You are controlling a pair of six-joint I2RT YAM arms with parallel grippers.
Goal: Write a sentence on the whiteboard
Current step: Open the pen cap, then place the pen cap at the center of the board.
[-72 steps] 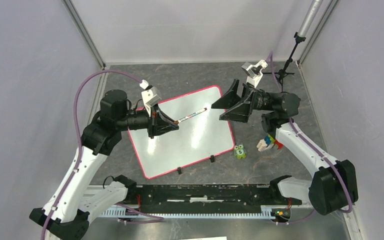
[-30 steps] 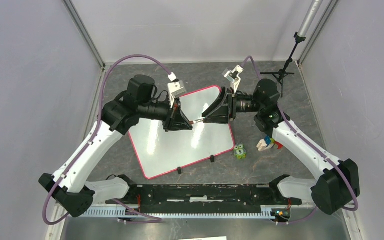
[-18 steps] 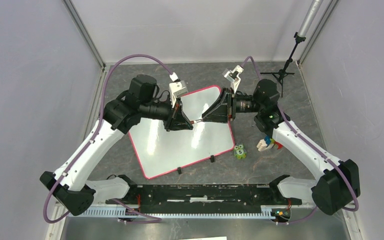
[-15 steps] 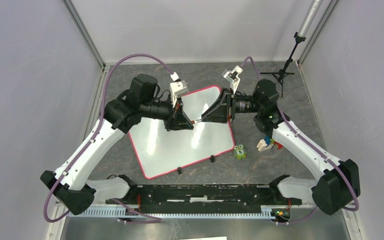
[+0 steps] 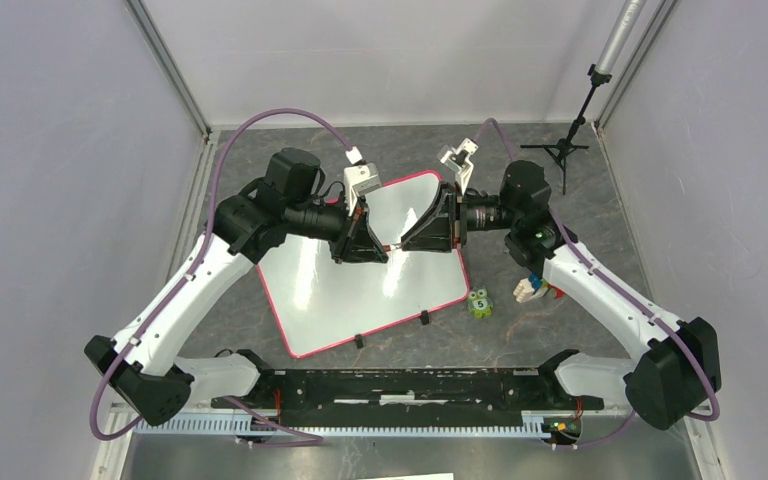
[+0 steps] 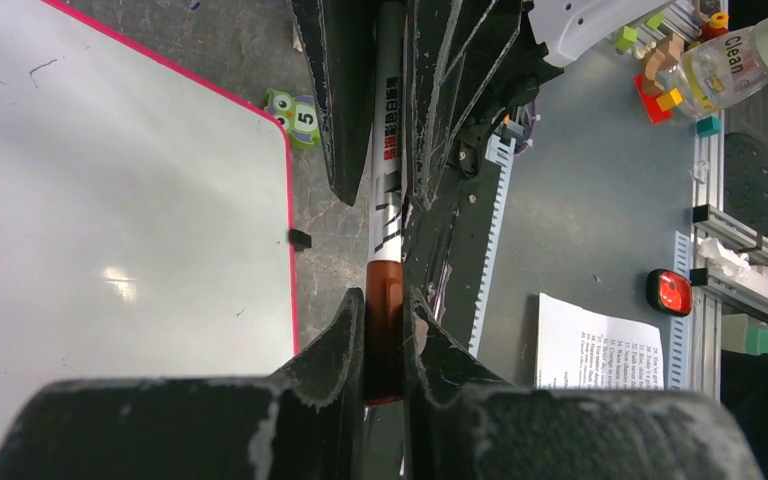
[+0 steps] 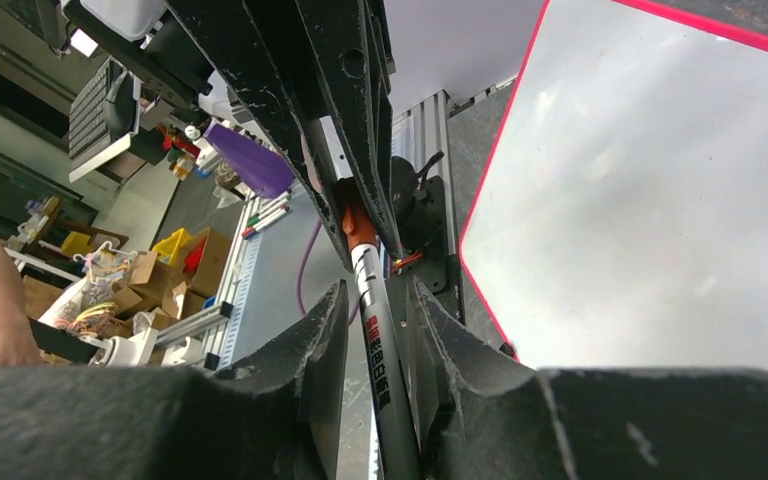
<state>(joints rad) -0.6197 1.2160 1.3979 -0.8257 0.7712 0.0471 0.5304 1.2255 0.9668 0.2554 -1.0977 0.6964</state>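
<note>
Top external: marker (image 5: pixel 394 244) handover in hand.
We find left fingers (image 6: pixel 345 330) gripping cap (image 6: pixel 383 320), right fingers (image 7: pixel 325 340) barrel (image 7: pixel 385 380); next, left lets go.

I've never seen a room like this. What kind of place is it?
Probably a robot lab: two robot arms bolted to a table, a marker held over a whiteboard, and cardboard boxes nearby.

A robotics lab. Grey panel walls (image 5: pixel 50 150) enclose the table (image 5: pixel 400 150). Aluminium framing (image 6: pixel 702 170) and cardboard boxes (image 7: pixel 150 272) stand beyond.
</note>
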